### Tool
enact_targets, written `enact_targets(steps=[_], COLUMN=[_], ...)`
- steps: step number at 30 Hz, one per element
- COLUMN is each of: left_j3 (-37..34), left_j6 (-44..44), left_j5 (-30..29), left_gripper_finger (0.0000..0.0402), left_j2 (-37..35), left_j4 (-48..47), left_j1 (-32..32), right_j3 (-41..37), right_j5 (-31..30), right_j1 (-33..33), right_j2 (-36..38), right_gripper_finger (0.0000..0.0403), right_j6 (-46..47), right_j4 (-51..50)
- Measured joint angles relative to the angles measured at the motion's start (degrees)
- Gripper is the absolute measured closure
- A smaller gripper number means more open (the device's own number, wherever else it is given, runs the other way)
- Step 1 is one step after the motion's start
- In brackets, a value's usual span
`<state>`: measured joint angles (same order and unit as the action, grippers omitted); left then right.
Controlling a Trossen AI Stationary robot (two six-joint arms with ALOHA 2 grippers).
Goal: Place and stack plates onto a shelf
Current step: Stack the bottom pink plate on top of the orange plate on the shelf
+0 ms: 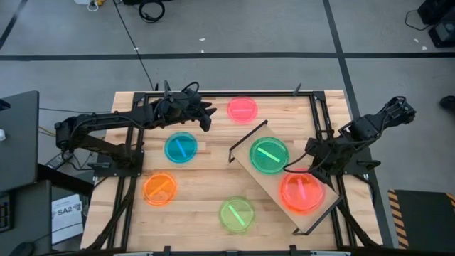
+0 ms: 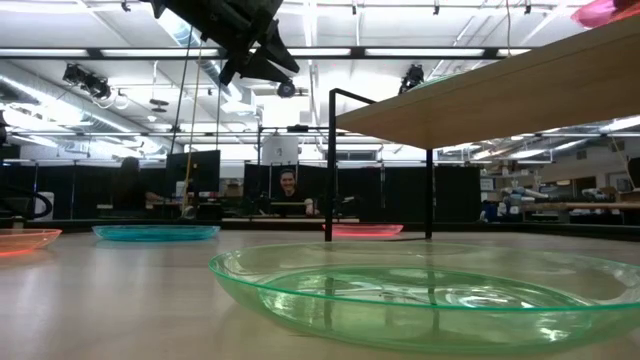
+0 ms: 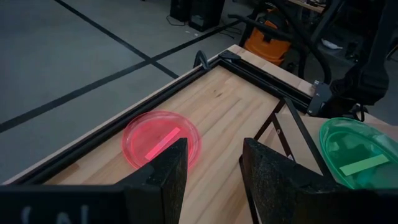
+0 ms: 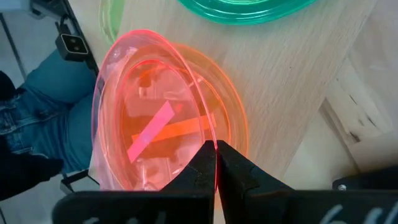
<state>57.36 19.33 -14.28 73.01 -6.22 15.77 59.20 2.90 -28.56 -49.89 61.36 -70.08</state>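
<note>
Left hand [image 1: 206, 116] hovers at upper centre-left of the high view, fingers spread, nothing in it, aimed toward the lone pink plate [image 1: 242, 109] at the top edge of the counter [image 1: 206, 206]. Loose plates on the counter, left to right: orange plate [image 1: 160, 189] lower left, blue plate [image 1: 180, 148] above it, light green plate [image 1: 237, 214] bottom centre, then the pink one up top, so four not yet shelved. The shelf [image 1: 263, 181] sits diagonally right of centre; on it a dark green plate [image 1: 269, 155] at its upper end and, lower right, a pink-on-orange stack [image 1: 302, 191]. Right hand [image 4: 216, 163] is pinched on the rim of that stack's top pink plate, which looks tilted, not yet settled. Count visible: seven plates, two pink, two orange, two green, one blue. Judged roughly two placed, the third being set.
</note>
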Motion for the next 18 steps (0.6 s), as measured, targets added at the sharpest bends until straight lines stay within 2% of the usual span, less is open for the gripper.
enact_targets(steps=[18], left_j3=[0.0], left_j6=[0.0], left_j5=[0.0], left_gripper_finger=[0.0239], left_j2=[0.0], left_j4=[0.0], left_j1=[0.0], right_j3=[0.0], right_j5=[0.1], right_j1=[0.0], right_j2=[0.0], right_gripper_finger=[0.0362], right_j6=[0.1], right_j4=[0.1])
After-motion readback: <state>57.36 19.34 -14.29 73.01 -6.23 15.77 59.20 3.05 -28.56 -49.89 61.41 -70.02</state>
